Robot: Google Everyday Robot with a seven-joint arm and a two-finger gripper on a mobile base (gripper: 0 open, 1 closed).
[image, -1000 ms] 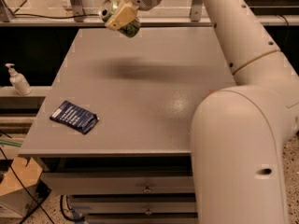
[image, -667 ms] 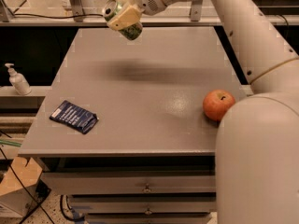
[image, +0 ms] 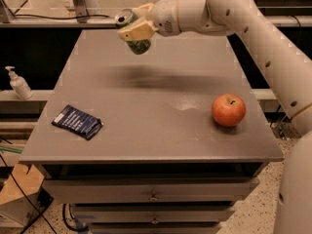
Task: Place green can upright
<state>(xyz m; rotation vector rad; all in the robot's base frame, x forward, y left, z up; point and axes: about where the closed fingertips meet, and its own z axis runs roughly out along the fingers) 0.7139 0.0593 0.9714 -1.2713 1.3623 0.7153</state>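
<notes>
Claw: the gripper (image: 132,33) is being held above the table's (image: 156,106) far edge, fingers being closed around the green can (image: 138,46).
Green can: being gripped between the fingers, tilted, silver top leaning left, clear of the surface.
Elsewhere: apple (image: 228,109) right, blue packet (image: 77,122) front left.

Arm (image: 253,28) pulls back from the right foreground, so the apple (image: 228,109) is now fully uncovered on the table (image: 161,130). Gripper (image: 134,33), clamped on the tilted green can (image: 140,46), sits slightly lower and further right above the far side.
</notes>
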